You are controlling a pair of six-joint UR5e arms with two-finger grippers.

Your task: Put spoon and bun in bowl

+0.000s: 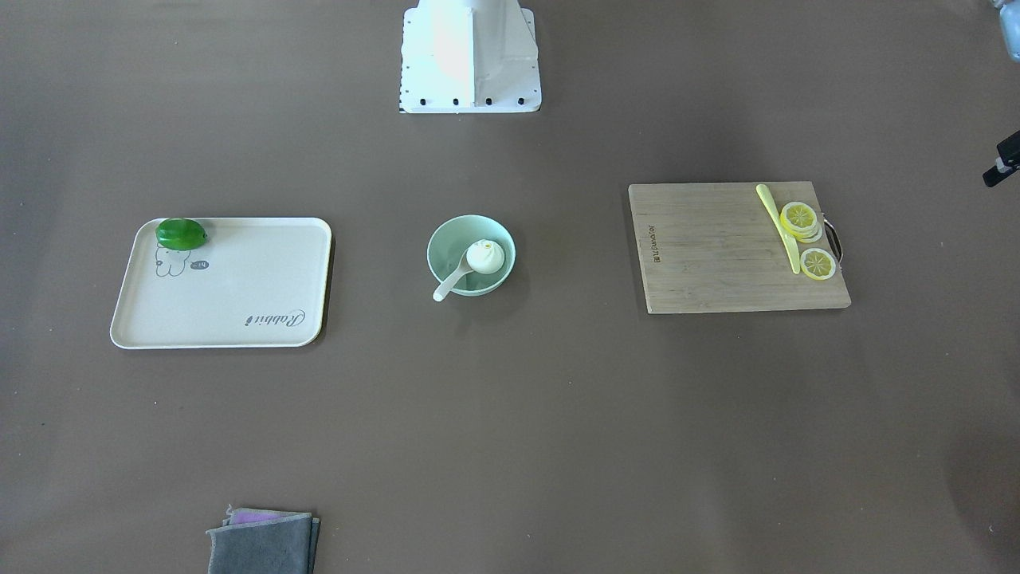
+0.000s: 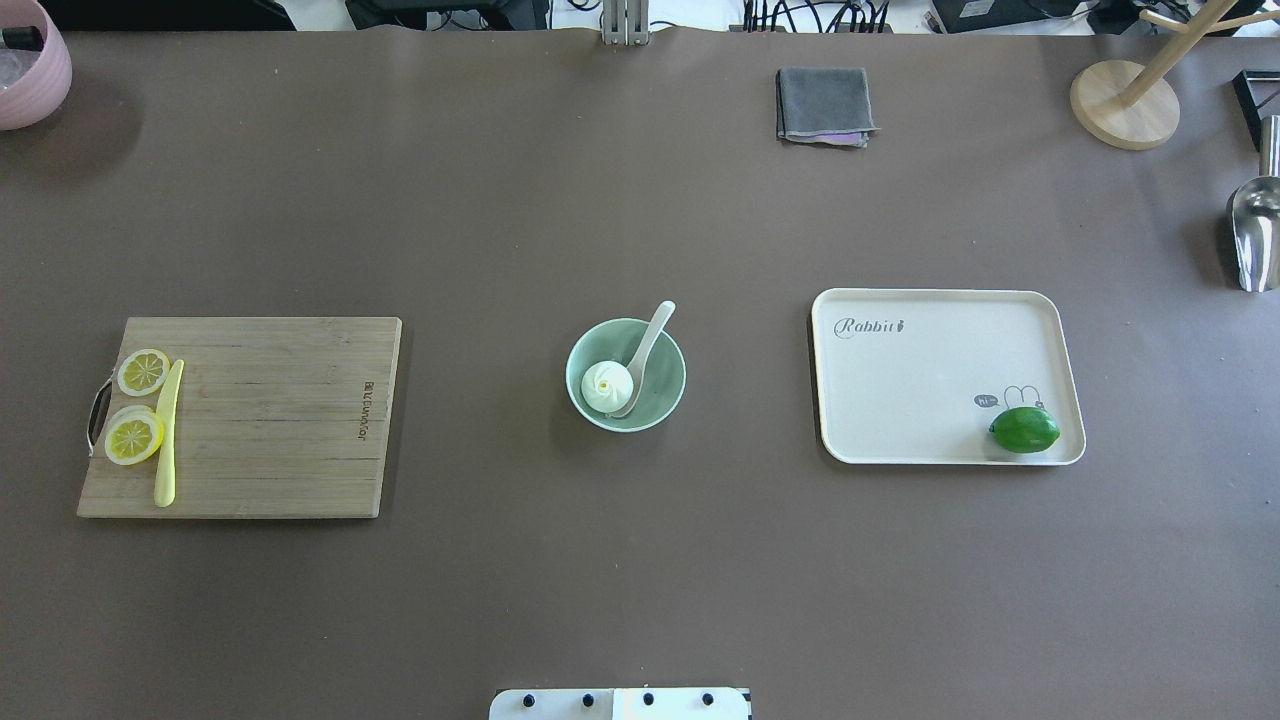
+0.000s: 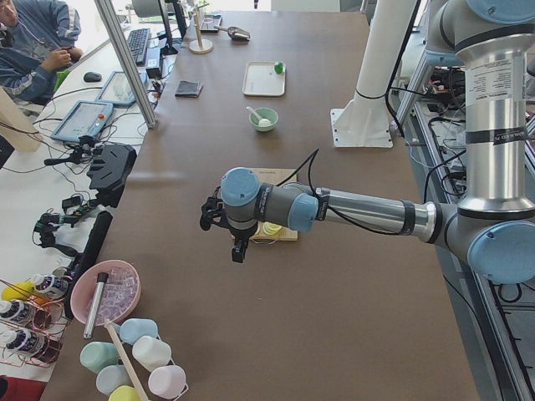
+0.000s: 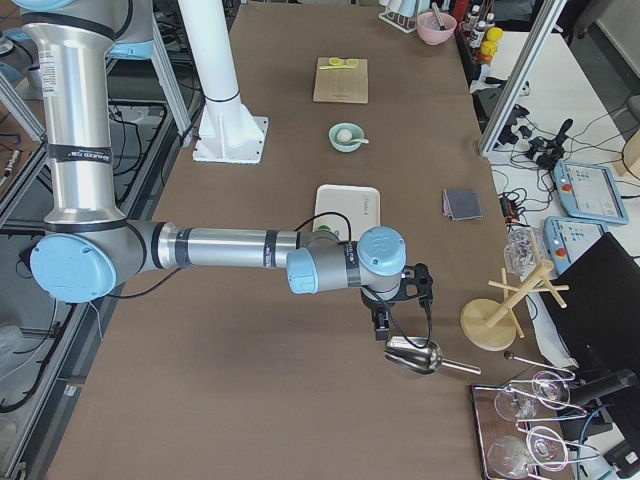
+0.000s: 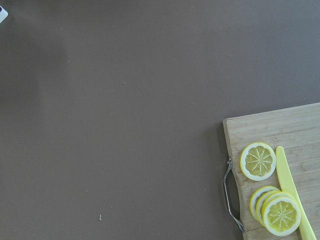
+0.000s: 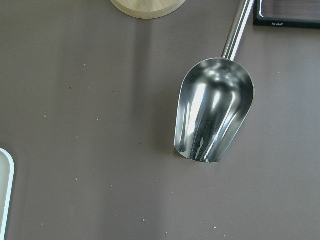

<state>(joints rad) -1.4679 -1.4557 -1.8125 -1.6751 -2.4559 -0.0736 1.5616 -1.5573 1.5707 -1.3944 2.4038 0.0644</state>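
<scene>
The pale mint-green bowl [image 2: 655, 405] stands at the table's middle, also in the front view [image 1: 446, 239]. The white pleated bun [image 2: 607, 388] lies inside it. The cream-white spoon [image 2: 648, 345] rests with its scoop in the bowl beside the bun and its handle over the far rim. My left gripper [image 3: 238, 249] hovers past the cutting board's outer end, far from the bowl. My right gripper [image 4: 383, 322] hovers over the metal scoop, beyond the tray. Both show clearly only in side views, so I cannot tell whether they are open or shut.
A wooden cutting board [image 2: 270, 420] on the left holds lemon slices [image 2: 135, 438] and a pale-yellow knife [image 2: 168, 440]. A cream tray [image 2: 930, 390] on the right holds a green lime [image 2: 1024, 430]. A grey cloth [image 2: 824, 104], a metal scoop [image 6: 215, 115], a wooden stand [image 2: 1125, 103] and a pink bowl [image 2: 30, 70] lie at the edges.
</scene>
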